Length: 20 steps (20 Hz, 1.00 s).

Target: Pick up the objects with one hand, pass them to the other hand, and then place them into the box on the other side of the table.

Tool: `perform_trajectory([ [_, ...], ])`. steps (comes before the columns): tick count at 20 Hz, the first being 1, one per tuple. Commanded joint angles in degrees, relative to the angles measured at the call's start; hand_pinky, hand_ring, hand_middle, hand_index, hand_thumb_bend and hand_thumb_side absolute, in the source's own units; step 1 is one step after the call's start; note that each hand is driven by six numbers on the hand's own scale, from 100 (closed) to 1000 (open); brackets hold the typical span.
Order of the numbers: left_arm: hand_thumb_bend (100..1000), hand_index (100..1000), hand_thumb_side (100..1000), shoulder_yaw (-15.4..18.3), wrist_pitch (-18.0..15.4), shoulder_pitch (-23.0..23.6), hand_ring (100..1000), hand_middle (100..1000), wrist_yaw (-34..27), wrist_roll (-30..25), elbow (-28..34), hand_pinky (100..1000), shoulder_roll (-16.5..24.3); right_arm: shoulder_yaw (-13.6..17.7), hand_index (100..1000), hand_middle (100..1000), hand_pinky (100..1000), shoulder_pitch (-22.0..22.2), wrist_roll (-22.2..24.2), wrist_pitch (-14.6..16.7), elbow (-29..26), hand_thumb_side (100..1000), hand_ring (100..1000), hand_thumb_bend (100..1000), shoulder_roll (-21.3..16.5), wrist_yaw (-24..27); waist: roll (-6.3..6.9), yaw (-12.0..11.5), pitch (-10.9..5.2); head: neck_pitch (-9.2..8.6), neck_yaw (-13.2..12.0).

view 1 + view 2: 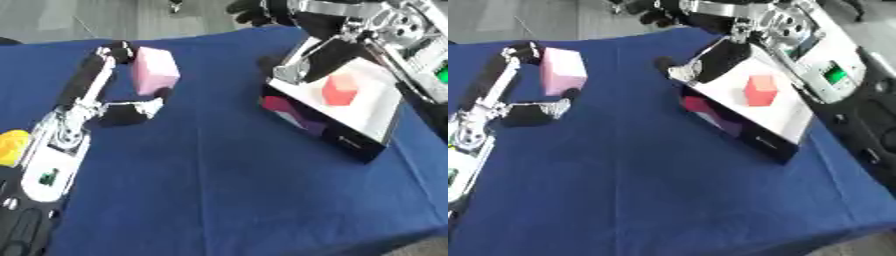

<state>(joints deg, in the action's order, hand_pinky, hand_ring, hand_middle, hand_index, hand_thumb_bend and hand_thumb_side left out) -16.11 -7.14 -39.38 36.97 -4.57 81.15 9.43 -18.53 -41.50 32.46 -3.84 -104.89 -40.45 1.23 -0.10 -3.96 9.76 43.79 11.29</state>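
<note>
While a blue cloth (227, 165) covers the table, the left hand (109, 90) pinches a pale pink block (155, 70) between its long fingers and thumb, holding it at the table's left side. The block is box-shaped with flat faces and soft matte colour. On the right, a white-lined box (785, 122) with dark sides holds a red cube (759, 90) resting on its floor. Over the box's far corner, the right hand (710, 60) is open, empty as far as can be seen.
</note>
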Motion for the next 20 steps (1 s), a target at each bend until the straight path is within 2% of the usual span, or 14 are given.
perform_trajectory([
  [1, 100, 539, 289, -0.1, -0.5, -1.3, 695, 659, 0.3, 0.0, 0.5, 777, -0.2, 0.3, 1000, 1000, 1000, -1.3, 0.8, 0.6, -0.7, 126, 1000, 100, -0.6, -0.6, -0.33, -0.1, -0.64, 0.32, 0.3],
  [4, 100, 539, 288, -0.2, -0.6, -1.6, 694, 658, 0.3, -0.1, 0.4, 778, -0.6, 0.1, 1000, 1000, 1000, -1.3, 1.7, 1.7, -0.7, 270, 1000, 100, -0.4, -0.5, -0.32, -0.1, -0.53, 0.32, 0.5],
  [6, 100, 539, 284, -0.2, -0.7, -1.7, 694, 658, 0.4, -0.1, 0.4, 778, -0.7, 0.0, 1000, 1000, 1000, -1.4, 2.1, 2.4, -0.6, 315, 1000, 100, -0.4, -0.8, -0.33, -0.1, -0.46, 0.32, 0.6],
  [14, 100, 538, 276, -0.5, -0.9, -2.2, 694, 658, 1.3, -0.1, 0.3, 779, -1.8, -0.4, 1000, 1000, 1000, -1.7, 2.8, 3.1, -0.3, 334, 1000, 100, 0.2, -2.3, -0.26, -0.3, -0.13, 0.32, 1.0],
  [20, 100, 539, 273, -0.9, -1.0, -2.7, 694, 659, 2.1, -0.3, 0.1, 779, -2.8, -0.7, 1000, 1000, 1000, -1.8, 2.7, 2.7, 0.1, 285, 1000, 100, 0.5, -3.1, -0.21, -0.4, 0.06, 0.32, 1.1],
])
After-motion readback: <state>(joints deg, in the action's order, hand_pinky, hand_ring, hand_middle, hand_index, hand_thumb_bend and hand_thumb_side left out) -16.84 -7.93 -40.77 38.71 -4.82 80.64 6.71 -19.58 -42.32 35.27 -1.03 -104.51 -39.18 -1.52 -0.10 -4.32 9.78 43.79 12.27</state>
